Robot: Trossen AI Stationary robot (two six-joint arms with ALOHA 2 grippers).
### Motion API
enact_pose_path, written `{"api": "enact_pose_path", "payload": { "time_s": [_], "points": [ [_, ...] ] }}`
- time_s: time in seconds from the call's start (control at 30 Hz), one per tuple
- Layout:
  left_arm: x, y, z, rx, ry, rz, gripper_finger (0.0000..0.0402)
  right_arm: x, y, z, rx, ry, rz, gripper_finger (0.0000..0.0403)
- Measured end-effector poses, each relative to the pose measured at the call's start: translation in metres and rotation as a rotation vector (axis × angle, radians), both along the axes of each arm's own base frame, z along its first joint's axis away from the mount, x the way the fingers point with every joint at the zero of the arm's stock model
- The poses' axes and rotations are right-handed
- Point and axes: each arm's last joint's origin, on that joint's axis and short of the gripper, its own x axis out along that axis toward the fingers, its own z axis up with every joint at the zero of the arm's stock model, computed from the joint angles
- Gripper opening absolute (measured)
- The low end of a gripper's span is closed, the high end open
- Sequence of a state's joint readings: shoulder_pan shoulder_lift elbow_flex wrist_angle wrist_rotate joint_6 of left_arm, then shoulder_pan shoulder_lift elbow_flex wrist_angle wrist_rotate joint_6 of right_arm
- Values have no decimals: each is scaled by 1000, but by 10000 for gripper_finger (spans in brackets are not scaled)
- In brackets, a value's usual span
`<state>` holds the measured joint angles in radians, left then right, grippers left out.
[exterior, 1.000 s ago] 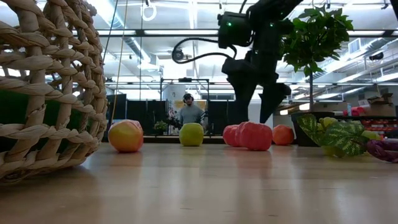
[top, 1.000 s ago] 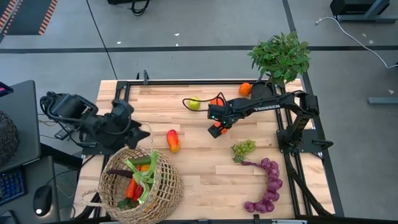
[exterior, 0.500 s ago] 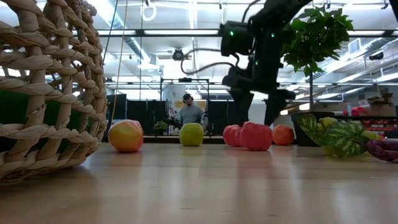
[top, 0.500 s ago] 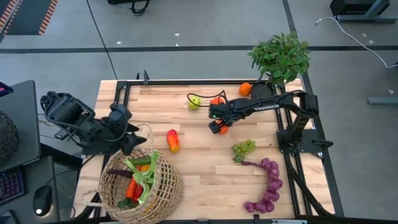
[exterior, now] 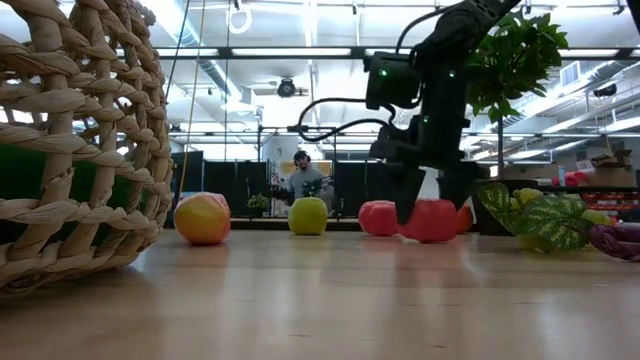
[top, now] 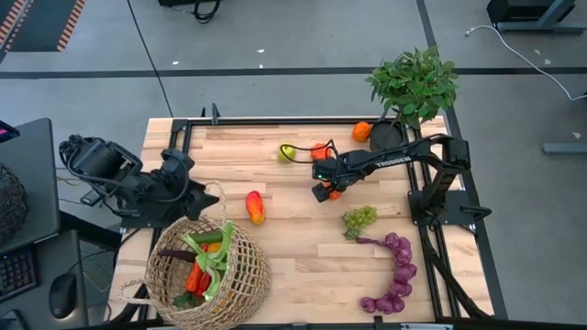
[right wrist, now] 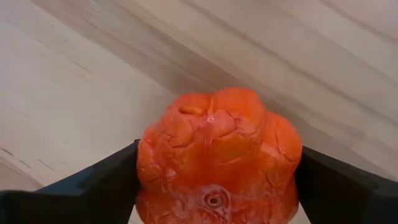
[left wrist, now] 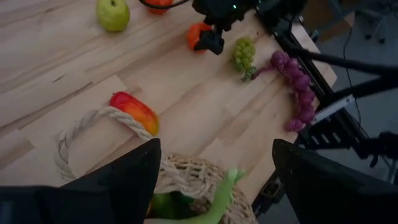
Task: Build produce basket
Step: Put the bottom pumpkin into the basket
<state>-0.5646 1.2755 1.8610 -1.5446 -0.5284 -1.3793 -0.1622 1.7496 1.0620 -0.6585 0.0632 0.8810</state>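
The tan wicker basket [top: 209, 275] stands at the table's near left with a leek and other produce inside. My left gripper [top: 194, 197] hovers open just beyond its loop handle [left wrist: 93, 118]. My right gripper [top: 326, 191] is low at mid-table, open, one finger on each side of a lumpy red pepper [right wrist: 217, 155] that rests on the wood [exterior: 432, 220]. Loose on the table lie a red-yellow fruit [top: 256, 207], a green apple [top: 287, 152], an orange [top: 362, 131], green grapes [top: 359, 218] and purple grapes [top: 396, 275]. My right gripper comes at the red pepper from above, pointing steeply down, with a finger [right wrist: 93, 186] by each of its two sides [right wrist: 146, 168]. The fingers' inner faces show right at the pepper's outline; whether they touch it I cannot tell. The pepper sits on the table.
A second red fruit [top: 319, 150] lies just beyond my right gripper. A leafy plant in a black pot [top: 413, 82] stands at the far right corner. Bare wood lies between the basket and the grapes. A person [exterior: 303, 180] shows far behind the table.
My right gripper has sunk toward the table and gone a little toward its right edge, its fingers now low around the red pepper. The pepper has slid slightly toward the table's right edge, still on the wood.
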Motion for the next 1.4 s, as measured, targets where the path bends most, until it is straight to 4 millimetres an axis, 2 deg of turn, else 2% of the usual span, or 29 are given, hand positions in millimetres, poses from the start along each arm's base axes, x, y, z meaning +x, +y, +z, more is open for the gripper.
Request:
{"api": "enact_pose_path", "payload": {
  "time_s": [0.17, 0.3, 0.43, 0.6, 0.7, 0.8, 0.9, 1.1, 1.4],
  "points": [
    [4, 9, 0, -1, -2, 63, 315, 12, 1, 12, 49, -80, 62, 350],
    [8, 17, 1, 22, -15, 118, 310, 31, 1, 34, 114, -229, 127, 350],
    [14, 19, 6, 152, -91, 110, 302, 56, 4, 74, 188, -475, 193, 350],
    [21, 19, 15, 398, -136, 7, 293, 80, 3, 138, 240, -817, 228, 351],
    [21, 20, 17, 540, -109, -22, 293, 87, 3, 169, 252, -972, 260, 352],
    [20, 22, 18, 671, -75, -25, 296, 91, 3, 190, 274, -1100, 287, 352],
    [20, 23, 19, 761, -38, -57, 299, 92, 3, 200, 321, -1163, 252, 352],
    [20, 23, 18, 835, 5, -121, 312, 95, 9, 212, 389, -1264, 186, 352],
    [20, 22, 18, 880, 38, -195, 314, 98, 29, 214, 303, -1297, 76, 353]
  ]
}}
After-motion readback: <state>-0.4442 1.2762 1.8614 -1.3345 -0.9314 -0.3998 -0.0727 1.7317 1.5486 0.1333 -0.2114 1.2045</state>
